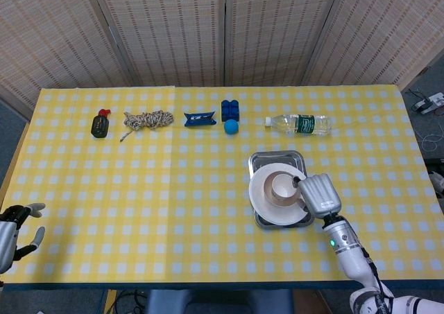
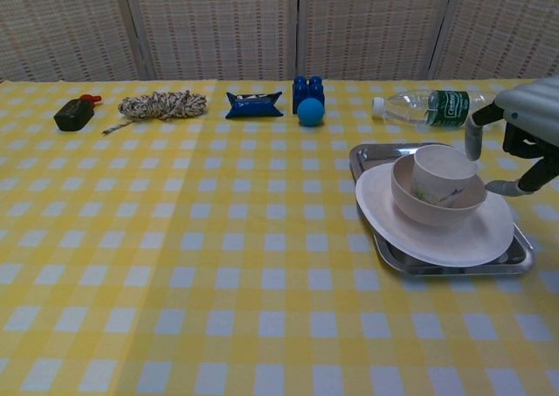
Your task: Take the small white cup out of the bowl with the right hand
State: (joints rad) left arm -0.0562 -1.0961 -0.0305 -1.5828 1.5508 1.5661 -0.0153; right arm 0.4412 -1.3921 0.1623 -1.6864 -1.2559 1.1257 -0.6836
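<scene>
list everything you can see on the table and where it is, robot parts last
small white cup: 1, white, standing in the bowl
bowl: 1, pale beige, on the plate
plate: 1, white, on the tray
tray: 1, metal, right of table centre
water bottle: 1, clear with green label, lying behind the tray
ball: 1, blue, far middle
blocks: 1 cluster, dark blue, just behind the ball
blue object: 1, left of the ball
rope: 1 bundle, beige, far left of centre
small dark object with red tip: 1, far left
table: 1, yellow checked cloth
right hand: at the bowl's right side, holding nothing
left hand: near left table edge, fingers apart
</scene>
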